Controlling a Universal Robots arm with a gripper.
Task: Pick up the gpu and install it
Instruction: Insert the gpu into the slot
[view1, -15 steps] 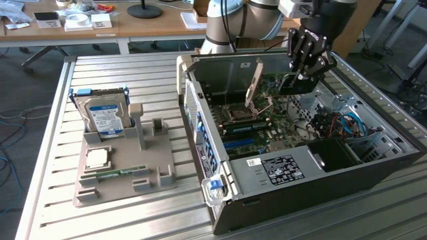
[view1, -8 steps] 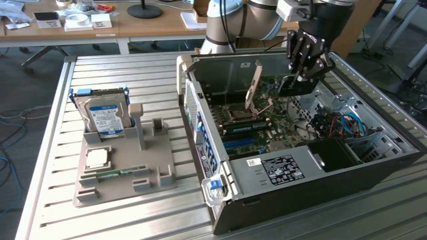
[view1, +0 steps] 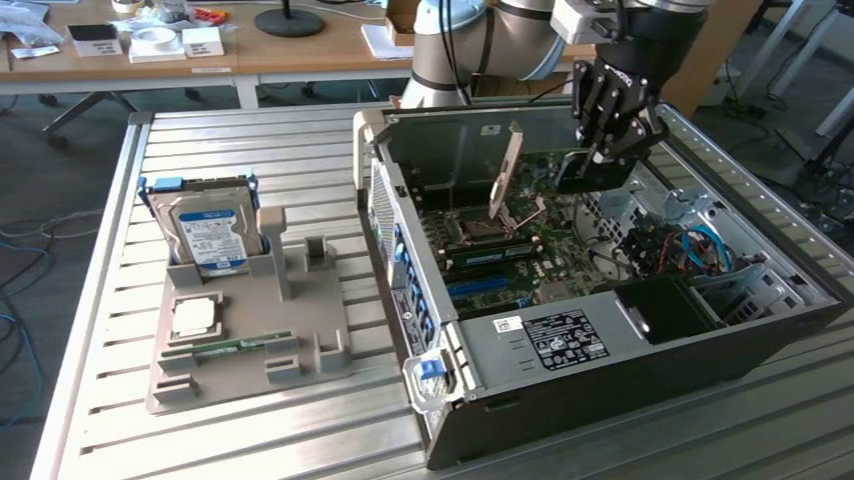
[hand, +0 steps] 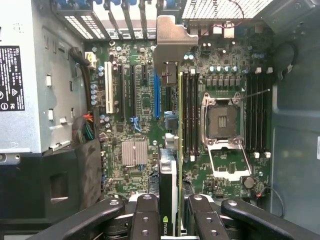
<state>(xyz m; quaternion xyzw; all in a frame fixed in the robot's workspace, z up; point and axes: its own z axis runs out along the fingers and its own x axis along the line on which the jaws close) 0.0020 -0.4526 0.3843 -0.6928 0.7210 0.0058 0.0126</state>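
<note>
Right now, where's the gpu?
Exterior view's right: the gpu is gripped in the hand, on edge inside the open PC case, over the motherboard next to the CPU socket.

the tool (hand: 172, 222) grips the gpu (hand: 168, 182) edge-on above the motherboard (hand: 132, 105).

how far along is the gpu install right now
Done: the pickup. The green gpu card with black cooler and long silver bracket is clamped in the gripper. In hand: it hangs edge-down inside the open black computer case, over the green motherboard. Left: seating it. The card looks clear of the board, and the blue slot beside it shows empty.
</note>
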